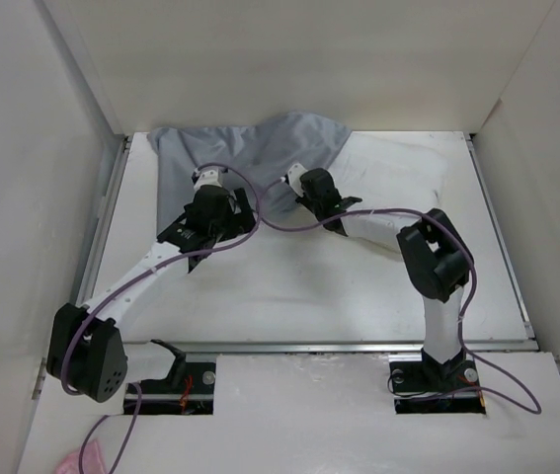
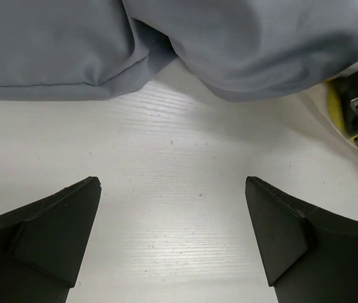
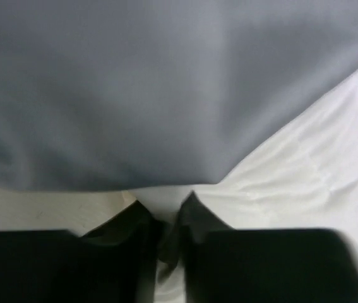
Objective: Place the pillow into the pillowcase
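The grey pillowcase (image 1: 250, 148) lies crumpled at the back of the table. It fills the top of the left wrist view (image 2: 229, 44) and of the right wrist view (image 3: 134, 95). The white pillow (image 1: 403, 173) lies to its right, its left end under the grey cloth. My left gripper (image 1: 210, 190) is open and empty over bare table just short of the pillowcase's near edge (image 2: 172, 183). My right gripper (image 1: 304, 183) is shut on a fold of the pillow's white fabric (image 3: 164, 205) at the pillowcase's edge. The pillow's yellow trim (image 2: 335, 107) shows beside it.
The white table (image 1: 309, 286) is boxed in by white walls at the left, back and right. A metal rail (image 1: 359, 347) runs along its near edge by the arm bases. Purple cables loop over both arms.
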